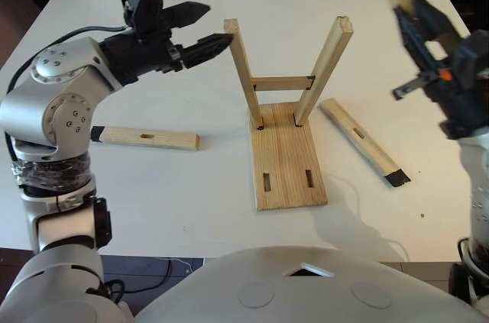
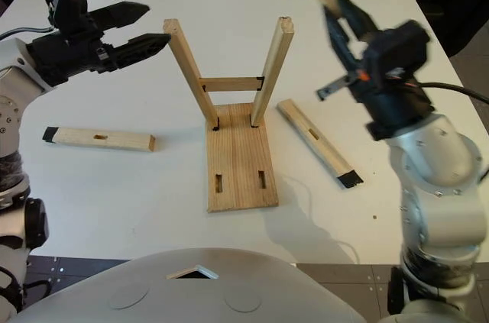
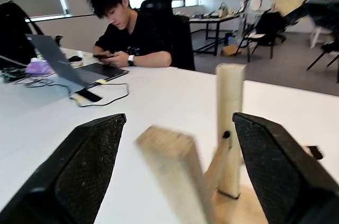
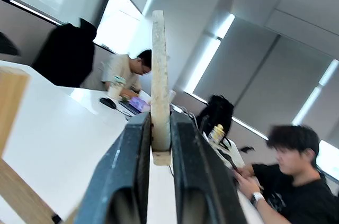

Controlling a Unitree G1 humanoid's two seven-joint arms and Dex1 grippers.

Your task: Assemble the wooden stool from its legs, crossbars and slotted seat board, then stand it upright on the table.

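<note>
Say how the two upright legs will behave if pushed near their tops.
Probably stiff: the upright legs are squared wood joined by a crossbar. Likely tippy: they stand tall at one end of the seat board, leaning apart.

You had the white surface (image 1: 153, 208) carrying the slotted seat board (image 1: 289, 170) lying flat, one loose leg (image 1: 160, 138) to its left, a second loose leg (image 1: 359, 136) to its right.

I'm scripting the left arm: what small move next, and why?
Probably move the open left gripper to the raised wooden piece to take its other end: that end is free, and the right gripper holds the piece aloft.
</note>
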